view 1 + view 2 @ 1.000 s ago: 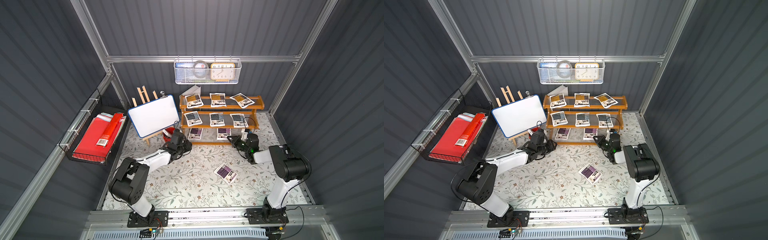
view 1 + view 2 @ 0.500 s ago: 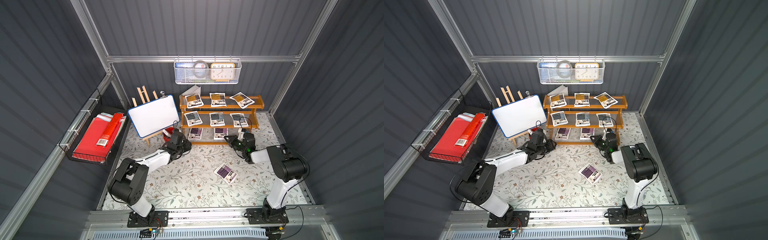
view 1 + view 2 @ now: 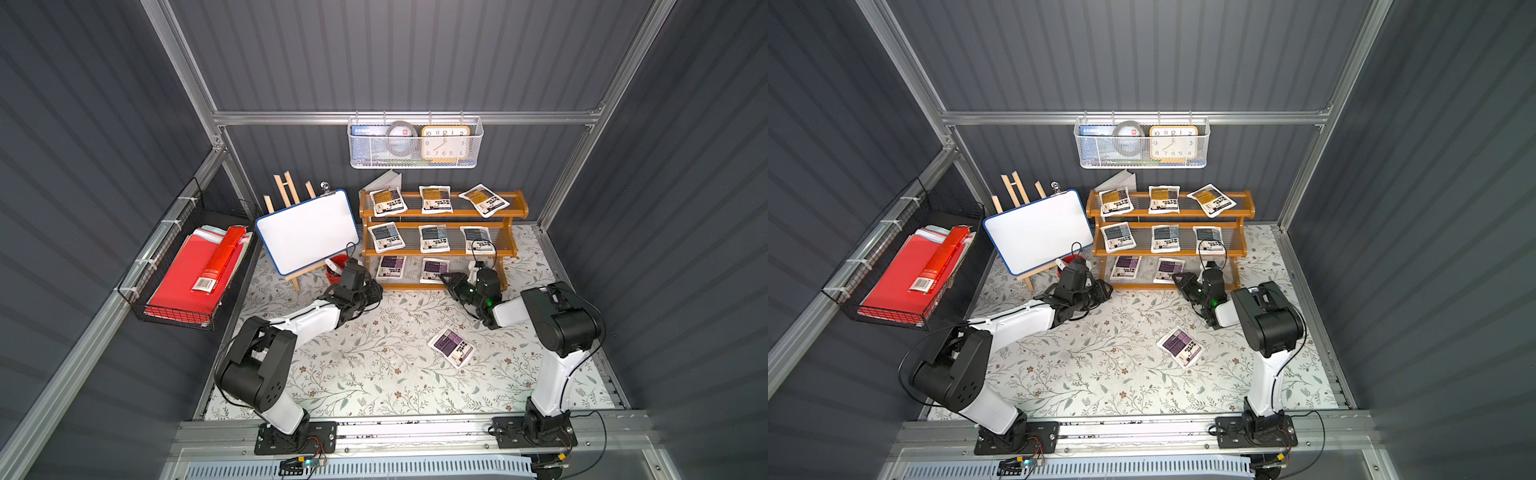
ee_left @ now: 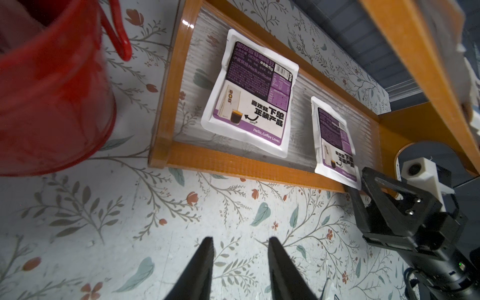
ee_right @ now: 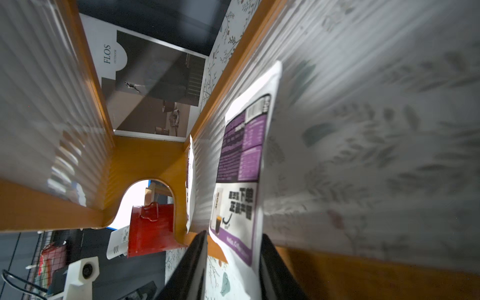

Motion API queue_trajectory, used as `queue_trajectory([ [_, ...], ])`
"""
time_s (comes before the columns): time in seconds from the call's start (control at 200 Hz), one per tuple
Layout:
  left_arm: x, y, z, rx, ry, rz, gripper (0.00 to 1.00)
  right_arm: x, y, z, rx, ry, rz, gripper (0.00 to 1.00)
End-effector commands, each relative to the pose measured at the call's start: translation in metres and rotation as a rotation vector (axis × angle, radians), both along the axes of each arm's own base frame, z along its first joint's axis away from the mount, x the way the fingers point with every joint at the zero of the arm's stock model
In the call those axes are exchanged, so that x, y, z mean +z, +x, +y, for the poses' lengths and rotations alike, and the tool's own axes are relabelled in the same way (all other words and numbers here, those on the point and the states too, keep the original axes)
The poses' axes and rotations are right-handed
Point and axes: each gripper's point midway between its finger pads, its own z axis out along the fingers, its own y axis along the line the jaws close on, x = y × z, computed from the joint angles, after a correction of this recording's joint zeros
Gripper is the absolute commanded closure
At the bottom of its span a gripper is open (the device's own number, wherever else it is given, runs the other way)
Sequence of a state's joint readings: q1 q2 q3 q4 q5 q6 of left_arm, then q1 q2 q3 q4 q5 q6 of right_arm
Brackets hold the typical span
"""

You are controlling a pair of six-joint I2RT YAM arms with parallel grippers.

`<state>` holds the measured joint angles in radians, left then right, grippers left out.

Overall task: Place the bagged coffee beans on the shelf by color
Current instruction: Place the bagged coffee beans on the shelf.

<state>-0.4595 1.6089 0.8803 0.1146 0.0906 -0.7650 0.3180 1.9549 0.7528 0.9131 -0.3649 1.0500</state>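
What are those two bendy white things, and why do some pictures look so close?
They are robot arms with pincers for hands. Two pictures look down from above; two come from wrist cameras. The arms sort coffee pouches onto the wooden shelf by colour: amber on top, blue-grey in the middle, purple at the bottom. A loose purple pouch lies on the flowery table. The left gripper is open and empty. The right gripper is open, its jaws either side of the edge of a shelved purple pouch.

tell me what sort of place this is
Likely a robot test booth dressed as a small shop corner: grey panel walls in an aluminium frame, two robot arms on a front rail, and a wooden shelf stocked with coffee pouches.
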Motion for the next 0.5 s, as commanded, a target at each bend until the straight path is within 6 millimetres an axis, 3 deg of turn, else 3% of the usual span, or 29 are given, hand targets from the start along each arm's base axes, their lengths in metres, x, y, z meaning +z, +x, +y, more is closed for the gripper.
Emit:
queue_trajectory([
  [0.0,0.009,-0.004,0.002,0.003,0.000,-0.012,0.60,0.007,0.005,0.006,0.003,-0.010,-0.005,0.46],
  [0.195,0.006,-0.002,0.001,-0.005,0.003,-0.008,0.60,-0.008,-0.003,-0.003,-0.018,-0.083,0.070,0.34],
  [0.495,0.000,-0.001,0.000,-0.022,0.026,-0.003,0.57,-0.016,-0.033,-0.027,-0.060,-0.215,0.126,0.30],
])
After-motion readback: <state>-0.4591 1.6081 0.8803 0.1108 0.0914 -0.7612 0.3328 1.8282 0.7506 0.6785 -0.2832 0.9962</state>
